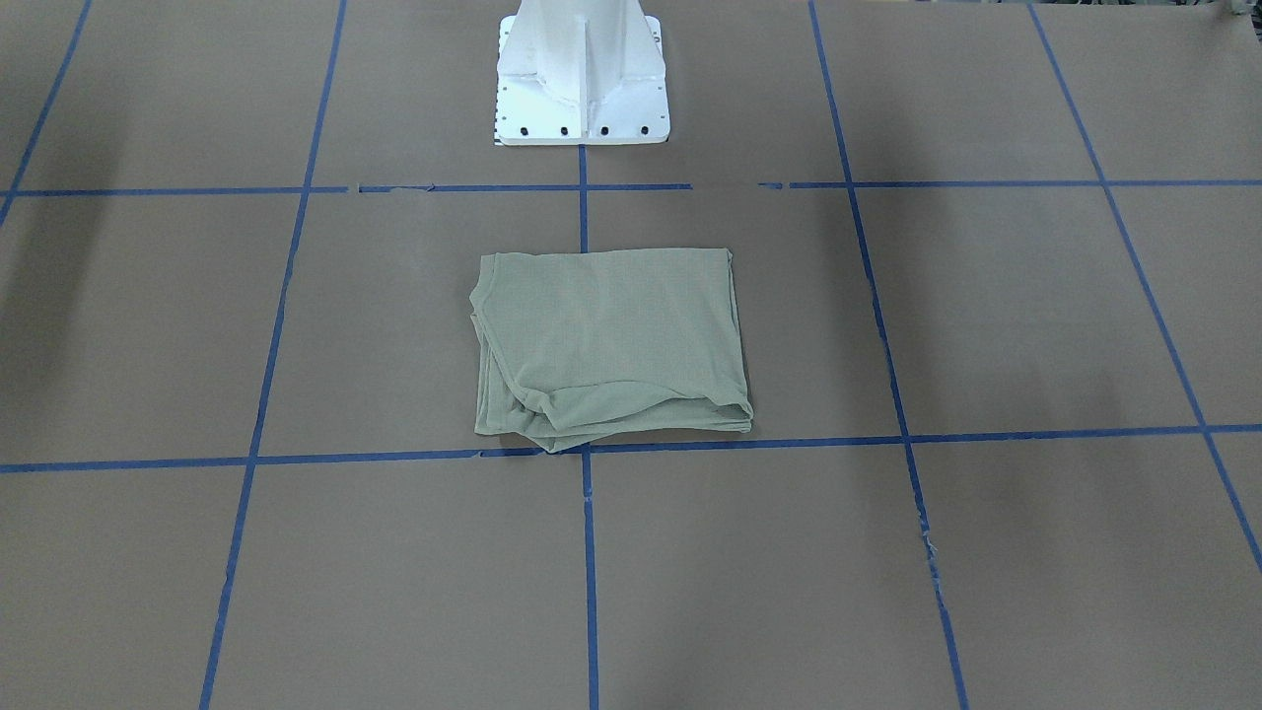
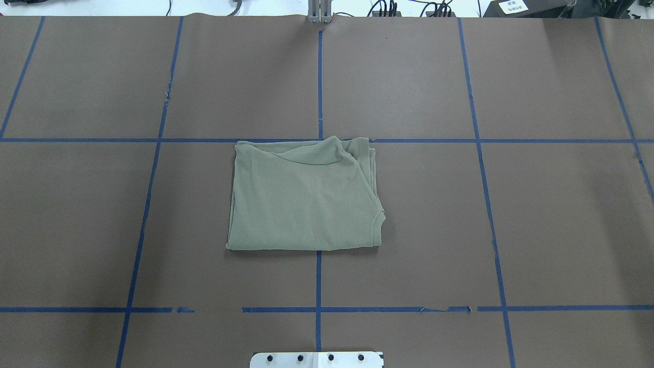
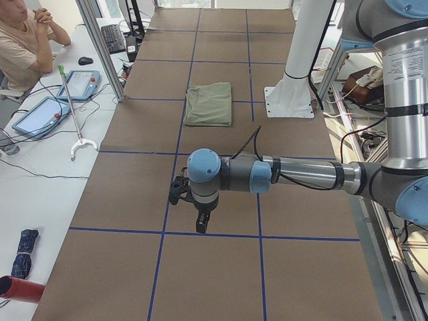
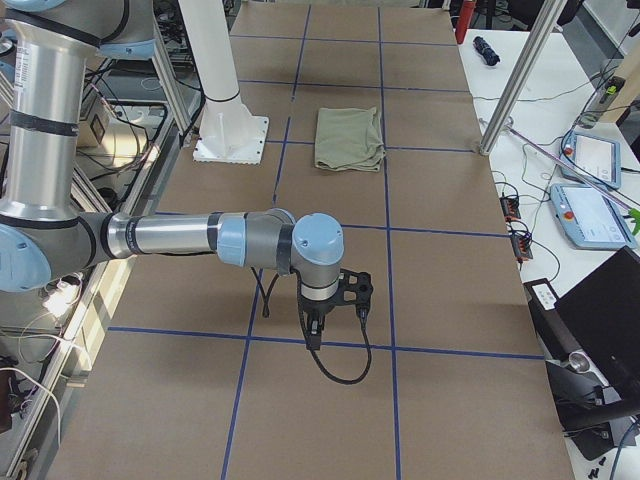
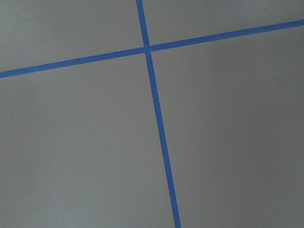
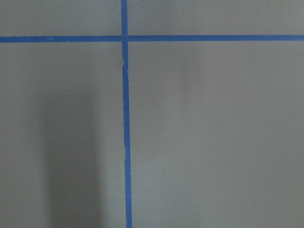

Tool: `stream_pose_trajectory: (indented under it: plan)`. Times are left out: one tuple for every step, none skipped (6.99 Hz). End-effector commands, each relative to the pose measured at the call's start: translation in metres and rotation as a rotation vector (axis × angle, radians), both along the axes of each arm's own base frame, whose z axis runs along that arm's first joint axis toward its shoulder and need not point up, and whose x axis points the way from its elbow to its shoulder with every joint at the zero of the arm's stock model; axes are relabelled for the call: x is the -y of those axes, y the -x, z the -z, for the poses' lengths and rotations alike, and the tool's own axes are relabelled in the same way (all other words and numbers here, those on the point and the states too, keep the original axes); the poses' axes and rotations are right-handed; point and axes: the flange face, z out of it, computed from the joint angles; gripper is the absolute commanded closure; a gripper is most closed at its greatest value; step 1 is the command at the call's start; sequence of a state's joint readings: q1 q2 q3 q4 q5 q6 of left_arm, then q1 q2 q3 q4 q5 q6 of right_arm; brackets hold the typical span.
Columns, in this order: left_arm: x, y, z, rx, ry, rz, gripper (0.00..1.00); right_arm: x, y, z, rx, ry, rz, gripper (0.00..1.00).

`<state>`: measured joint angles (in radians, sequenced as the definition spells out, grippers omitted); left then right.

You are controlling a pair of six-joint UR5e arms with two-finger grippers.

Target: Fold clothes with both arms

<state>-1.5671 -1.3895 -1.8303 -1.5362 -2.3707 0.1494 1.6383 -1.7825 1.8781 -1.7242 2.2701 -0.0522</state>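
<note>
Shirt (image 2: pixel 306 197) lies folded in a rectangle at the middle of the tabletop (image 2: pixel 536 230), just in front of the base (image 1: pixel 582 89), its longer side running toward the two ends. Left claw (image 3: pixel 200 221) hangs toward the left end and right claw (image 4: pixel 314 335) toward the right end. Both are well apart from it and, I judge, about equally far. I cannot tell whether either is parted or closed; nothing hangs from either.

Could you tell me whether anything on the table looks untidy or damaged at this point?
Only minor things. The folded shirt is not quite square: its layers bunch and stagger along the edge farthest from the robot base. The blue tape line nearest that base has gaps. Nothing else stands out.
</note>
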Motion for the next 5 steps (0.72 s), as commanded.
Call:
stream_pose_trajectory:
  plan:
    - [0.003,0.000,0.000,0.020,-0.007,-0.003,0.00,0.000,0.000,-0.001,0.005,0.002,0.001,0.00]
    - [0.002,0.002,0.001,0.043,-0.011,-0.001,0.00,0.000,0.001,-0.001,0.010,0.002,0.002,0.00]
    - [0.001,0.003,0.001,0.053,-0.011,0.002,0.00,0.001,0.001,0.001,0.012,-0.004,0.002,0.00]
    - [0.001,0.003,-0.001,0.053,-0.003,0.003,0.00,0.006,0.005,0.010,0.041,-0.021,0.004,0.00]
    - [0.001,0.003,-0.001,0.053,-0.003,0.004,0.00,0.007,0.007,0.013,0.043,-0.033,0.011,0.00]
